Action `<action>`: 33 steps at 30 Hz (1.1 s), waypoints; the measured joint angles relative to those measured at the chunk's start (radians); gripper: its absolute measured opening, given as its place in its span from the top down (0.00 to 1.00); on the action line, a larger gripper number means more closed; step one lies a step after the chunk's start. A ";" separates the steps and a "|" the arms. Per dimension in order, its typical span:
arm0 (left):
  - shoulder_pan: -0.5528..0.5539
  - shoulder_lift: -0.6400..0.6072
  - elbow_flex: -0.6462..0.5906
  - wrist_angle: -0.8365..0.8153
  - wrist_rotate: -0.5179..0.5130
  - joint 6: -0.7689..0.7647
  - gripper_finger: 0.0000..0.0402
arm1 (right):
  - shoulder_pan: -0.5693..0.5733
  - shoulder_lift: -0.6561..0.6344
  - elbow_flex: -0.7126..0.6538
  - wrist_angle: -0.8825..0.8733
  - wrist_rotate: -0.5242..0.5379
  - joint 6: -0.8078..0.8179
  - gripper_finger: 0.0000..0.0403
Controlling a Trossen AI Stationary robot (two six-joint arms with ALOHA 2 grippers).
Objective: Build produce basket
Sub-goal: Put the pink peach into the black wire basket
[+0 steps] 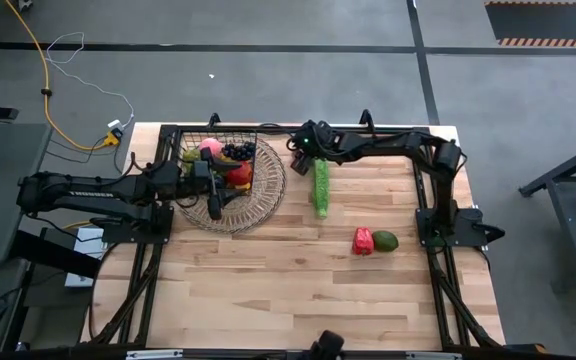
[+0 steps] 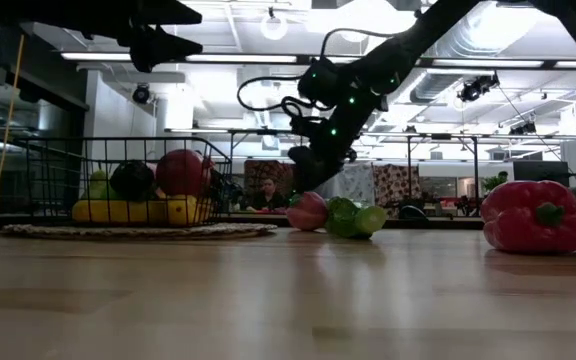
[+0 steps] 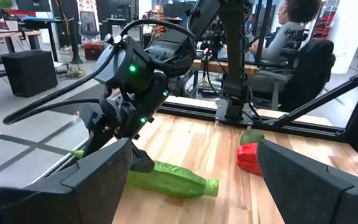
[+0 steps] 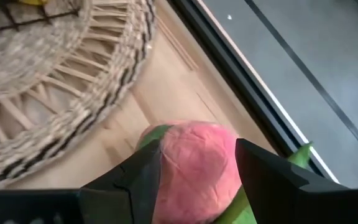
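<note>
Pink peach [image 4: 194,168] sits btwn right gripper [image 4: 197,177] fingers [image 4: 263,177].

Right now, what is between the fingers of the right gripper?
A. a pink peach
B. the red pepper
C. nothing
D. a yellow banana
A: in the right wrist view the right gripper has its two fingers on either side of a pink peach, beside the wicker tray.

hidden: peach [image 4: 194,168] lower part behind right claw [image 4: 197,171] | stalk [image 3: 173,179] end behind arm
</note>
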 joint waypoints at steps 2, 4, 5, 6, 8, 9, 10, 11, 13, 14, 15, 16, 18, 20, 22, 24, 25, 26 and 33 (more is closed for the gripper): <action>0.000 0.000 0.000 -0.008 0.000 0.000 0.17 | -0.007 0.000 0.001 -0.007 0.002 0.000 0.52; 0.000 0.000 0.000 -0.012 0.000 0.000 0.17 | -0.013 0.000 0.001 -0.014 0.002 0.001 0.52; 0.000 0.000 0.000 -0.012 0.000 0.000 0.17 | -0.016 0.000 0.001 -0.016 0.002 0.007 0.52; 0.000 0.000 0.000 -0.012 0.000 0.000 0.17 | -0.018 0.000 0.001 -0.024 0.001 0.022 0.52; 0.000 0.000 0.000 -0.012 0.000 0.000 0.17 | -0.021 0.007 0.002 -0.037 -0.011 0.057 0.52; 0.000 0.000 0.000 -0.012 0.000 -0.006 0.17 | -0.023 0.008 0.004 -0.048 -0.020 0.070 0.52; 0.000 0.000 0.000 -0.012 0.000 -0.010 0.17 | -0.025 0.011 0.005 -0.059 -0.031 0.076 0.52; 0.000 0.000 0.000 -0.012 0.000 -0.015 0.17 | -0.026 0.017 0.006 -0.058 -0.033 0.079 0.52; 0.000 0.000 0.000 -0.012 0.001 -0.016 0.17 | -0.028 0.022 0.008 -0.063 -0.029 0.099 0.52; 0.000 0.000 0.000 -0.011 0.001 -0.015 0.17 | -0.028 0.024 0.008 -0.064 -0.027 0.106 0.52; 0.000 0.000 0.000 -0.012 0.001 -0.015 0.17 | -0.027 0.025 0.007 -0.066 -0.025 0.117 0.52; 0.000 0.000 0.000 -0.012 0.001 -0.015 0.17 | -0.028 0.025 0.007 -0.068 -0.024 0.128 0.52; 0.000 0.000 0.000 -0.011 0.001 -0.015 0.17 | -0.028 0.025 0.006 -0.070 -0.026 0.152 0.52; 0.000 0.000 0.000 -0.011 0.001 -0.015 0.17 | -0.028 0.026 0.006 -0.073 -0.026 0.158 0.52; 0.000 0.000 0.000 -0.012 0.001 -0.015 0.17 | -0.028 0.026 0.006 -0.074 -0.026 0.159 0.52; 0.000 0.000 0.000 -0.012 0.001 -0.015 0.17 | -0.028 0.027 0.005 -0.075 -0.019 0.167 0.52; 0.000 0.000 0.000 -0.012 0.001 -0.015 0.17 | -0.028 0.027 0.005 -0.075 -0.016 0.168 0.53; 0.000 0.000 0.000 -0.012 0.001 -0.015 0.17 | -0.027 0.027 0.005 -0.076 -0.015 0.169 0.54; 0.000 0.000 0.000 -0.012 0.001 -0.015 0.17 | -0.027 0.029 0.003 -0.085 -0.015 0.167 0.73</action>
